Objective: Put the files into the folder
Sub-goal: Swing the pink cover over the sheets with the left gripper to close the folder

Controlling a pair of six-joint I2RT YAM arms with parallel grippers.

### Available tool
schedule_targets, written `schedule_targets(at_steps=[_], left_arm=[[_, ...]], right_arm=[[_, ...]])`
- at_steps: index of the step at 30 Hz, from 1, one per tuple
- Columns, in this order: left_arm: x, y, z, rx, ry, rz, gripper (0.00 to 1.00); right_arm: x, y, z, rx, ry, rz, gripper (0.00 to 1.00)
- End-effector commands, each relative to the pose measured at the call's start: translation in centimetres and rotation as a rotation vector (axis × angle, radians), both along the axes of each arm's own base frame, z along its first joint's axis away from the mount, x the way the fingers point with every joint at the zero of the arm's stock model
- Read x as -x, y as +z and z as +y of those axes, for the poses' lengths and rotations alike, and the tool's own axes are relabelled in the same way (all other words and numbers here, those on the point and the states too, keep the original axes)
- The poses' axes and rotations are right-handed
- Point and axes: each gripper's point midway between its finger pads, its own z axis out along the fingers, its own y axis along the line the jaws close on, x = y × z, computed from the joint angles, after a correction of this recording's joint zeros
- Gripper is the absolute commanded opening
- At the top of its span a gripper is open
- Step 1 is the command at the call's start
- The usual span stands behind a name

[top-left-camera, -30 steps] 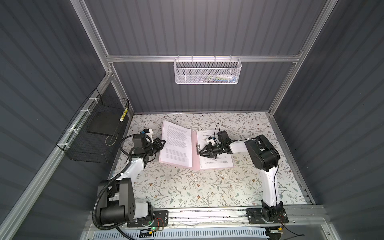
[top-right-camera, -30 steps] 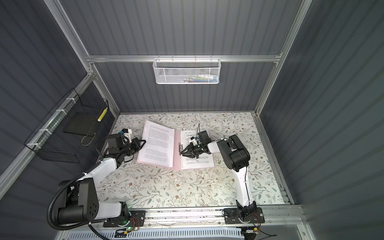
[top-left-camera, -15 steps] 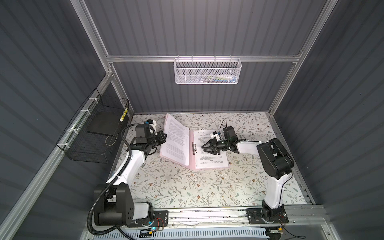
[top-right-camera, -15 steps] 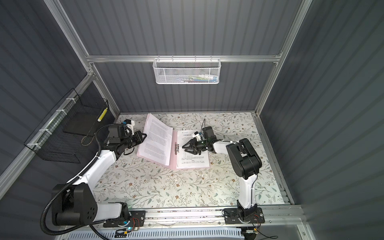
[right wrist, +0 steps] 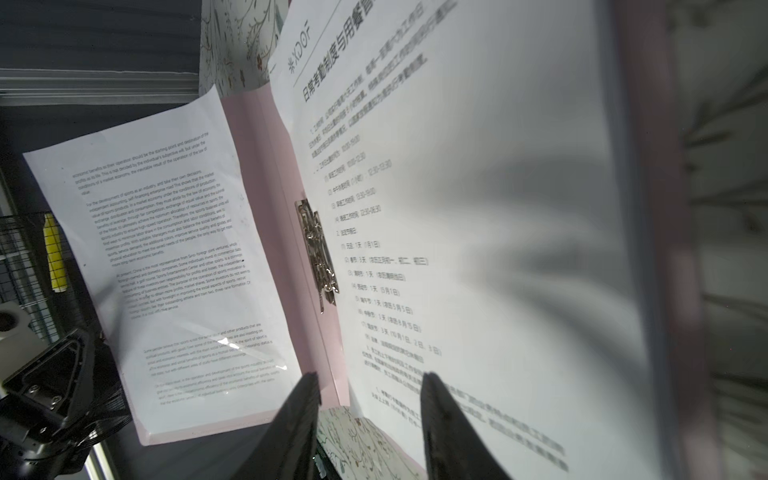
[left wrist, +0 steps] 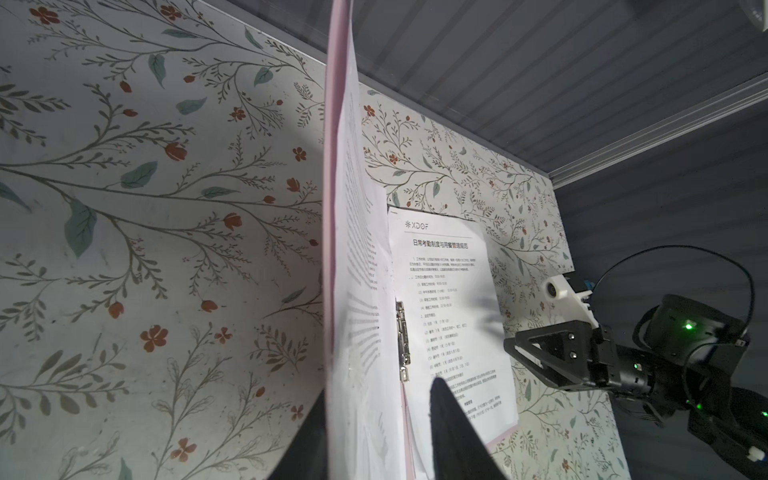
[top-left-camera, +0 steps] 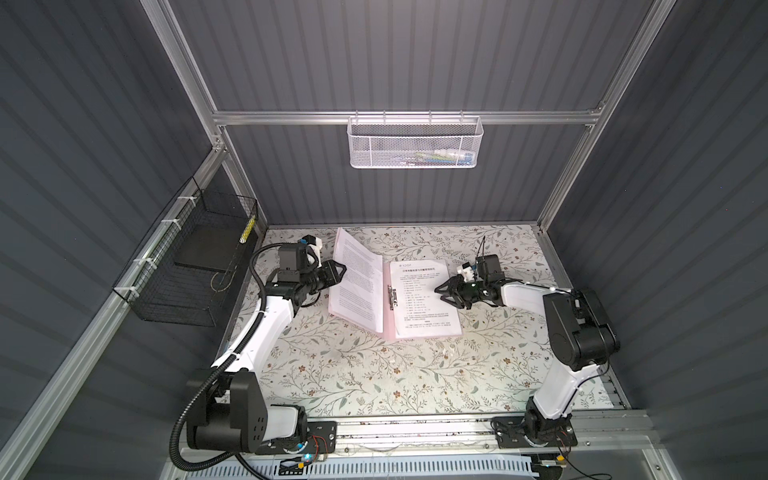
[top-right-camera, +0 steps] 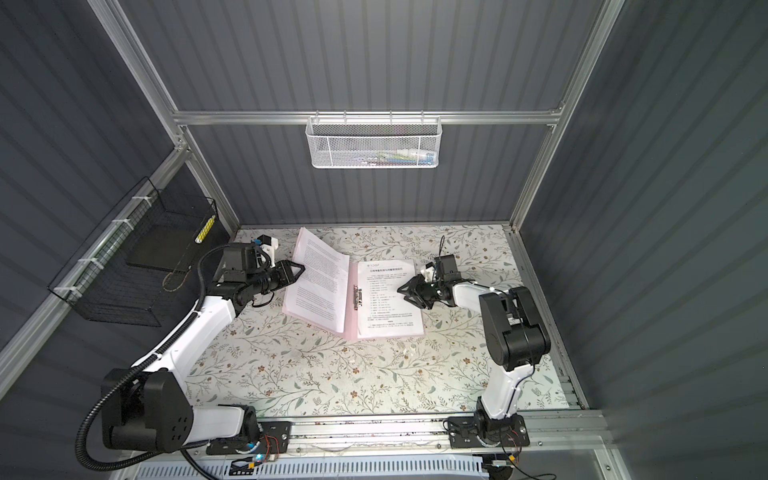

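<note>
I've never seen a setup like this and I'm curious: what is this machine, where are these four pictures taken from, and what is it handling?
Two robot arms with pincer grippers stand at a flowered table. Two pictures look down from overhead; two come from cameras on the wrists. A pink folder lies open, one printed sheet flat inside, another sheet against its raised cover. The left gripper has open jaws straddling that cover's edge; the right gripper hovers open over the flat sheet, holding nothing.

The pale pink folder (top-left-camera: 387, 320) is shown open on the floral tabletop (top-left-camera: 353, 374), left cover tilted upward with one printed sheet (top-left-camera: 357, 286) against it; the logo-headed sheet (top-left-camera: 426, 303) is laid flat on the right half.
</note>
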Motion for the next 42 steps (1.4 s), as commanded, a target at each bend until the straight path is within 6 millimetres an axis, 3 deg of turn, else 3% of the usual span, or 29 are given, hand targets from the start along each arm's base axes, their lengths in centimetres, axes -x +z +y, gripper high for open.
schedule_targets(at_steps=[1,5,10,18,25,29,34,36,42], left_arm=[[0.4,3.1,-1.5,0.105,-0.037,-0.049,0.38],[0.4,4.7,-2.3,0.164,-0.05,-0.078,0.38],[0.1,6.6,-4.3,0.286,-0.096,-0.085,0.4],[0.2,5.4,-11.4,0.379,-0.205,-0.038,0.38],[0.2,4.8,-16.5,0.393,-0.267,-0.051,0.37],[0.0,4.0,-18.9,0.389,-0.288,-0.033,0.39],[0.2,4.7,-21.2,0.394,-0.296,-0.047,0.46],[0.4,5.1,-22.3,0.389,-0.319,-0.043,0.52],[1.6,5.0,-25.3,0.41,-0.37,-0.022,0.55]], right_arm=[[-0.4,-0.8,-3.0,0.14,-0.065,-0.042,0.44],[-0.8,-1.2,-4.7,0.177,-0.102,-0.048,0.45],[-0.8,-1.0,-4.8,0.123,-0.106,-0.07,0.45],[-0.4,-1.1,-4.4,-0.003,-0.118,-0.079,0.46],[0.1,-0.6,-5.4,-0.025,-0.139,-0.097,0.46],[0.3,-0.9,-6.5,-0.021,-0.163,-0.086,0.46],[0.6,-2.1,-8.4,0.056,-0.22,-0.05,0.46],[0.9,-2.6,-9.6,0.135,-0.256,-0.031,0.48],[2.0,-2.9,-12.9,0.244,-0.368,-0.044,0.51]])
